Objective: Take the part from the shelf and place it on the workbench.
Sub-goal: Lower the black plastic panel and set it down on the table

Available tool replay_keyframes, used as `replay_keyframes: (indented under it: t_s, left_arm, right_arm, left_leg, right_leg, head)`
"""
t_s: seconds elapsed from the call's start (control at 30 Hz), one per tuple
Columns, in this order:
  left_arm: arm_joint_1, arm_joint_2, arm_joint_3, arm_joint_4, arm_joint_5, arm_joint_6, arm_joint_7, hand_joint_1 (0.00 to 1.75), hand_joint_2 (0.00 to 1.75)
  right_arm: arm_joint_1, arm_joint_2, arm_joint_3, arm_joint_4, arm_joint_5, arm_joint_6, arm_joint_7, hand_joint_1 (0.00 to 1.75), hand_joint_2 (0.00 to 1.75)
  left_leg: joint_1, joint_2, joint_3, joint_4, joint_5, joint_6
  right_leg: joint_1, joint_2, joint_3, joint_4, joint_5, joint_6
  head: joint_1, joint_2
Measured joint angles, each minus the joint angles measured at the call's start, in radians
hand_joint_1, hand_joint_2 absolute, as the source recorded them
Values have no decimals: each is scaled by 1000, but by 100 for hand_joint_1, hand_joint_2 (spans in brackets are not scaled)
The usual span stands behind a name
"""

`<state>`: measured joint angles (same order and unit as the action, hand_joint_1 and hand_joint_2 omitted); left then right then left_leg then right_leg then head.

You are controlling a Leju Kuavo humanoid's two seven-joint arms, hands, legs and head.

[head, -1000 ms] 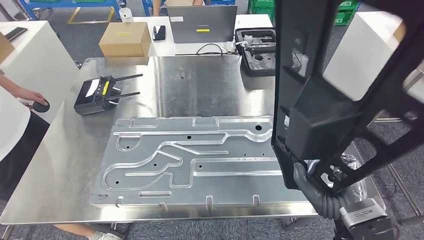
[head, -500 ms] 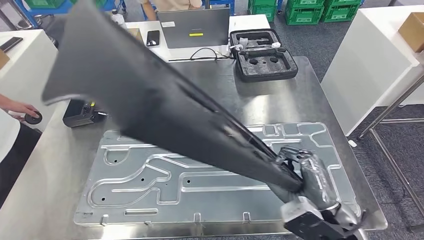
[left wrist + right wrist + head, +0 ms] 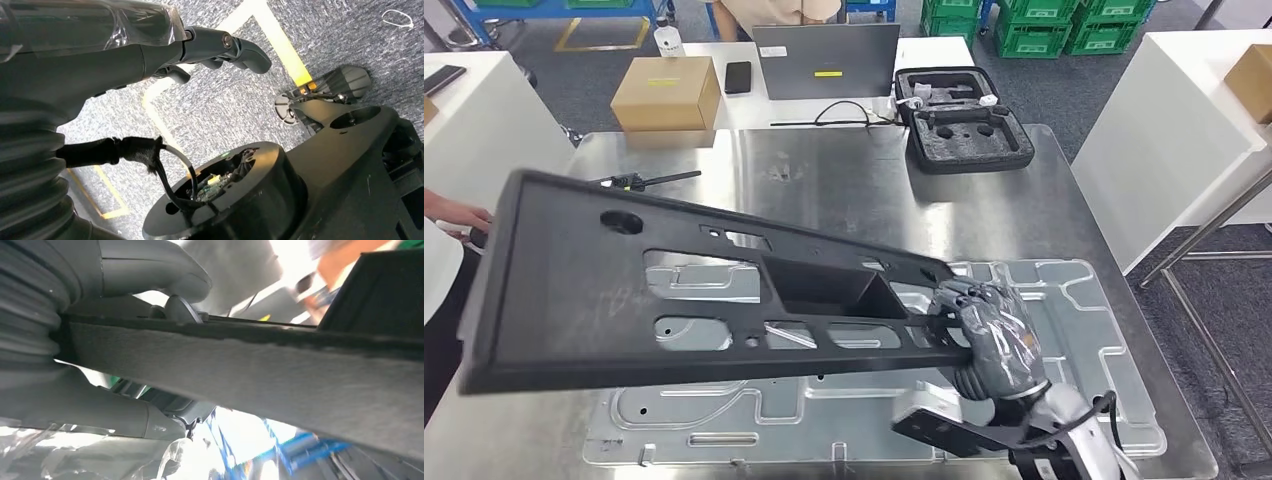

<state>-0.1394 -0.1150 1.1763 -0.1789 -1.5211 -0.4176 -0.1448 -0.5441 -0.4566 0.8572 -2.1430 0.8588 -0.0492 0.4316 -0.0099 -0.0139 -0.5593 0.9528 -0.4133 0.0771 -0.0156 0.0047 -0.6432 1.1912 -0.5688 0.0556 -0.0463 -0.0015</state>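
A long black plastic panel with cut-outs and a boxy recess hangs nearly flat above the steel workbench, reaching from its left edge to the middle right. My right hand grips the panel's right end, fingers wrapped over its rim. The right wrist view shows the panel's edge running across, clamped under the thumb. Under the panel lies a large grey metal sheet with pressed channels. My left hand hangs over the carpeted floor, fingers loosely curled, holding nothing.
A black remote with antennas peeks out behind the panel. A cardboard box, a laptop and an open foam-lined case stand at the far side. A person's hand rests at the left edge. White tables flank both sides.
The panel has swung down from steeply tilted to nearly flat over the bench, still held by my right hand. The camera view has shifted as well.
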Motion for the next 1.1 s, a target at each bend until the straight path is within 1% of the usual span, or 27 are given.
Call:
replay_keyframes:
  t_s: [0.03, 0.07, 0.1, 0.17, 0.2, 0.23, 0.27, 0.37, 0.4, 0.43, 0.5, 0.53, 0.57, 0.6, 0.63, 0.67, 0.7, 0.73, 0.77, 0.8, 0.87, 0.9, 0.93, 0.97, 1.03, 1.07, 1.1]
  left_arm:
    - [0, -1, -3, 0, 0, 4, 3, 0, 175]
    - [0, -2, -6, 0, 0, 5, 5, 0, 175]
    - [0, -3, -11, 0, 0, 5, 7, 0, 175]
    - [0, -5, -20, 0, 0, 5, 9, 0, 175]
    - [0, -5, -24, 0, 0, 5, 9, 0, 175]
    - [-1, -5, -27, 0, 0, 5, 9, 0, 175]
    - [-1, -5, -30, 0, 0, 5, 8, 0, 175]
    - [-1, -6, -43, 0, 0, 6, 8, 0, 175]
    - [-2, -6, -47, 0, 0, 6, 8, 0, 175]
    - [-2, -6, -51, 0, 0, 6, 8, 0, 175]
    - [-8, -6, -61, 0, 0, 2, 10, 0, 175]
    - [-11, -5, -65, 0, 0, -7, 11, 0, 175]
    - [-13, -3, -69, 0, 0, -17, 12, 0, 175]
    - [-14, -2, -71, 0, 0, -26, 13, 0, 175]
    - [-14, -1, -73, 0, 0, -30, 15, 0, 175]
    - [-14, -1, -76, 0, 0, -29, 17, 0, 175]
    - [-13, -1, -78, 0, 0, -28, 20, 0, 175]
    - [-12, -1, -82, 0, 0, -27, 22, 0, 175]
    - [-11, -2, -85, 0, 0, -27, 24, 0, 175]
    - [-11, -2, -87, 0, 0, -27, 25, 0, 175]
    - [-11, -4, -92, 0, 0, -27, 21, 0, 175]
    - [-11, -6, -93, 0, 0, -27, 18, 0, 175]
    - [-11, -7, -95, 0, 0, -26, 15, 0, 175]
    - [-11, -8, -96, 0, 0, -23, 13, 0, 175]
    - [-10, -9, -96, 0, 0, -14, 11, 0, 175]
    - [-9, -10, -96, 0, 0, -10, 11, 0, 175]
    - [-8, -10, -96, 0, 0, -7, 12, 0, 175]
  right_arm:
    - [-17, 8, 16, 18, 48, 14, 2, 175, 175]
    - [-35, 18, 34, 37, 87, 28, 2, 175, 175]
    - [-55, 28, 50, 59, 115, 40, 1, 175, 175]
    - [-94, 49, 78, 103, 143, 57, -1, 175, 175]
    - [-115, 60, 90, 127, 149, 62, -2, 175, 175]
    - [-135, 72, 100, 151, 153, 66, -2, 175, 175]
    - [-155, 85, 108, 174, 155, 68, -1, 175, 175]
    - [-200, 115, 126, 237, 156, 70, 7, 175, 175]
    - [-216, 124, 132, 260, 156, 70, 11, 175, 175]
    - [-235, 134, 137, 287, 152, 72, 17, 175, 175]
    - [-278, 148, 148, 348, 136, 80, 35, 175, 175]
    - [-299, 151, 152, 376, 125, 86, 45, 175, 175]
    - [-319, 152, 154, 403, 112, 92, 54, 175, 175]
    - [-340, 153, 157, 429, 100, 99, 64, 175, 175]
    - [-361, 153, 159, 454, 88, 107, 73, 175, 175]
    - [-382, 153, 160, 479, 79, 115, 82, 175, 175]
    - [-403, 152, 161, 502, 71, 123, 89, 175, 175]
    - [-424, 151, 162, 523, 63, 131, 95, 175, 175]
    - [-442, 149, 163, 545, 53, 139, 101, 175, 175]
    - [-460, 146, 164, 566, 42, 147, 109, 175, 175]
    - [-492, 137, 165, 606, 21, 163, 123, 175, 175]
    - [-505, 131, 165, 623, 11, 168, 128, 175, 175]
    - [-519, 123, 165, 639, 2, 172, 132, 175, 175]
    - [-529, 115, 165, 654, -7, 175, 136, 175, 175]
    - [-546, 99, 167, 682, -23, 177, 141, 175, 175]
    - [-550, 91, 168, 695, -28, 177, 142, 175, 175]
    - [-552, 84, 170, 705, -30, 178, 143, 175, 175]
  left_leg:
    - [0, 0, 3, 0, -2, 1]
    - [1, -2, 6, 0, -4, 1]
    - [2, -3, 9, 1, -7, -1]
    - [5, -7, 18, 3, -15, -10]
    - [4, -7, 20, 5, -20, -16]
    - [2, -7, 19, 6, -23, -22]
    - [0, -7, 18, 6, -24, -27]
    - [1, -6, 13, 10, -29, -37]
    - [3, -6, 3, 32, -43, -42]
    - [5, -4, -18, 77, -66, -48]
    - [5, -3, -86, 218, -124, -57]
    - [5, -3, -118, 280, -140, -59]
    - [4, -3, -136, 310, -138, -59]
    - [4, -3, -136, 300, -117, -58]
    - [4, -3, -117, 249, -80, -56]
    - [4, -3, -89, 177, -39, -52]
    - [2, -3, -63, 112, -9, -48]
    - [0, -3, -42, 62, 8, -43]
    - [-2, -3, -32, 35, 10, -38]
    - [-5, -4, -28, 27, 4, -34]
    - [-1, -5, -23, 12, 2, -26]
    - [2, -6, -18, 7, 3, -22]
    - [5, -6, -14, 1, 4, -17]
    - [5, -6, -10, -1, 4, -12]
    - [4, -6, -4, -1, 0, -4]
    - [4, -6, 0, -1, -3, -2]
    - [4, -7, 5, -1, -7, -1]
  right_leg:
    - [-1, 0, -32, 53, -12, 3]
    - [-3, 0, -49, 72, -4, 5]
    - [-6, -1, -46, 50, 24, 8]
    - [-11, -1, 6, -82, 103, 12]
    - [-12, 0, 33, -147, 129, 11]
    - [-12, 0, 50, -189, 142, 8]
    - [-11, 1, 56, -207, 141, 3]
    - [-8, 1, 54, -211, 139, -17]
    - [-9, -1, 55, -212, 139, -22]
    - [-10, -2, 56, -213, 140, -27]
    - [-9, -3, 57, -213, 138, -33]
    - [-9, -3, 59, -213, 136, -35]
    - [-8, -3, 62, -213, 134, -36]
    - [-8, -3, 66, -213, 131, -37]
    - [-8, -2, 71, -213, 128, -37]
    - [-8, -1, 77, -213, 125, -35]
    - [-7, 0, 80, -213, 122, -33]
    - [-6, 2, 79, -214, 121, -29]
    - [-5, 3, 76, -214, 122, -25]
    - [-4, 4, 72, -216, 124, -22]
    - [-3, 3, 69, -216, 122, -12]
    - [-4, 2, 64, -203, 113, -7]
    - [-3, 1, 50, -171, 96, -3]
    - [-4, 1, 21, -113, 72, 1]
    - [-4, 1, -57, 26, 28, 7]
    - [-4, 1, -86, 69, 26, 9]
    - [-4, 1, -97, 72, 44, 9]
  head:
    - [0, 0]
    - [0, 0]
    - [0, 0]
    - [0, 0]
    - [1, 0]
    - [0, 0]
    - [0, 0]
    - [-2, 0]
    - [-2, 0]
    - [-2, 0]
    - [-3, 0]
    - [-3, 0]
    - [-3, 0]
    - [-3, 0]
    - [-3, 0]
    - [-3, 0]
    - [-4, 0]
    - [-4, 0]
    - [-4, 0]
    - [-4, 0]
    - [-4, 0]
    - [-3, 0]
    - [-3, 0]
    - [-3, 0]
    - [-3, 0]
    - [-3, 0]
    - [-3, 0]
